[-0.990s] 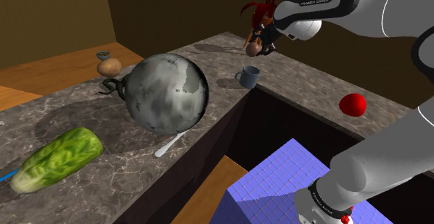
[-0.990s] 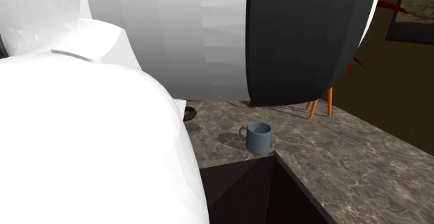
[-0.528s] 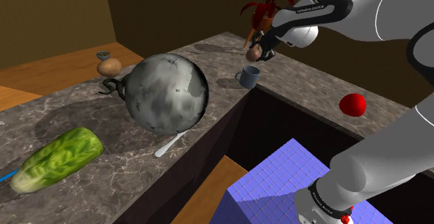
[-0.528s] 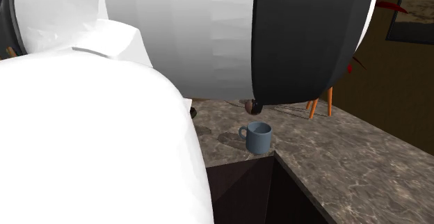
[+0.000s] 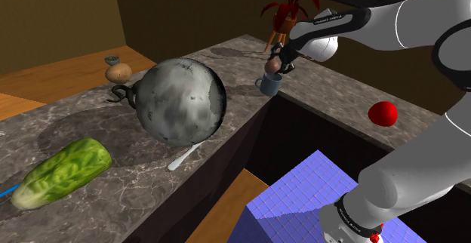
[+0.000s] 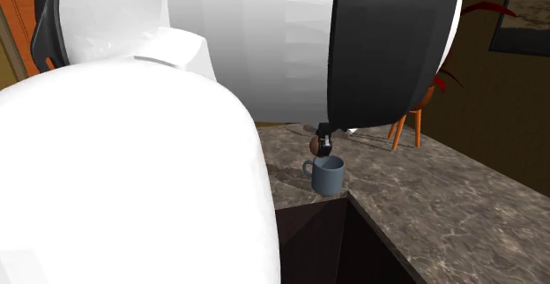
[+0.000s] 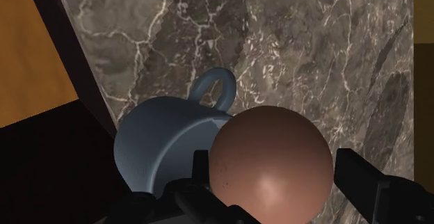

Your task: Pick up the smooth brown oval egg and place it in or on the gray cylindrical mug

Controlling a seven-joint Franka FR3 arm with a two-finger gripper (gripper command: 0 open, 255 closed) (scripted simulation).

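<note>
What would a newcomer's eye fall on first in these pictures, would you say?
A large mottled grey globe dominates the counter in the shoulder view, with a green leafy vegetable at that view's lower left. Beyond it, the gripper clasps a brown egg close above the blue-grey mug.

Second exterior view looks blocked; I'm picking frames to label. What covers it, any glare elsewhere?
Second exterior view: the white-and-dark arm looms close, covering most of it; wrist view: a soft highlight on the smooth brown egg; shoulder view: a shadow beside the blue-grey mug.
</note>
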